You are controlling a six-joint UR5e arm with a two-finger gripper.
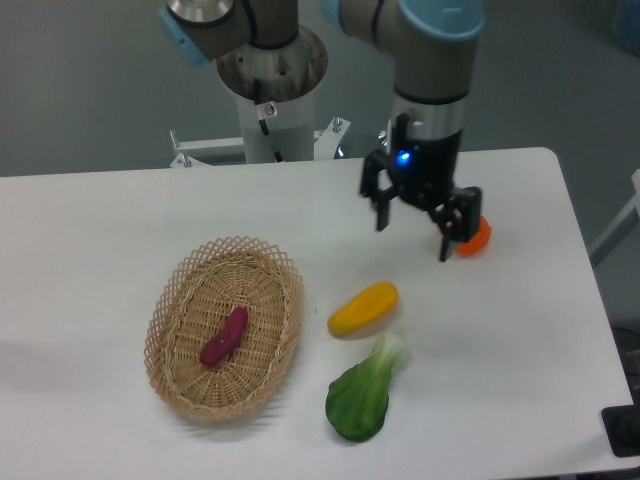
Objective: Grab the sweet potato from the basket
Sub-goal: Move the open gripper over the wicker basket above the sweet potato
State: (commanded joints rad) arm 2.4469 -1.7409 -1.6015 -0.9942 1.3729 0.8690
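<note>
In the fixed camera view, we see our gripper (412, 228) hanging above the table (90, 230) on the far right side, its two fingers spread wide with nothing between them. One finger (382, 203) points down toward the middle of the table, the other (447, 237) stands just in front of the round orange fruit (474, 238), which it partly hides.

The sweet potato (224, 336) lies inside the basket (165, 300), on the woven floor near its middle, touching nothing but the straw. The basket sits on the near left part of the table, well apart from our gripper. So the tuber lies to the left of and nearer than our tool, a diagonal run across the tabletop. Its long axis runs diagonally too, from a near-left end to a far-right end, roughly along the basket's own length.

We judge that the coming approach turns on this: we must travel left and near, then set the fingers across the tuber's narrow width, not along it, and drop inside the rim.

Between us and the basket, nearer to the right, lie the yellow vegetable (362, 308) and the green leafy vegetable (362, 393), both outside the basket.
</note>
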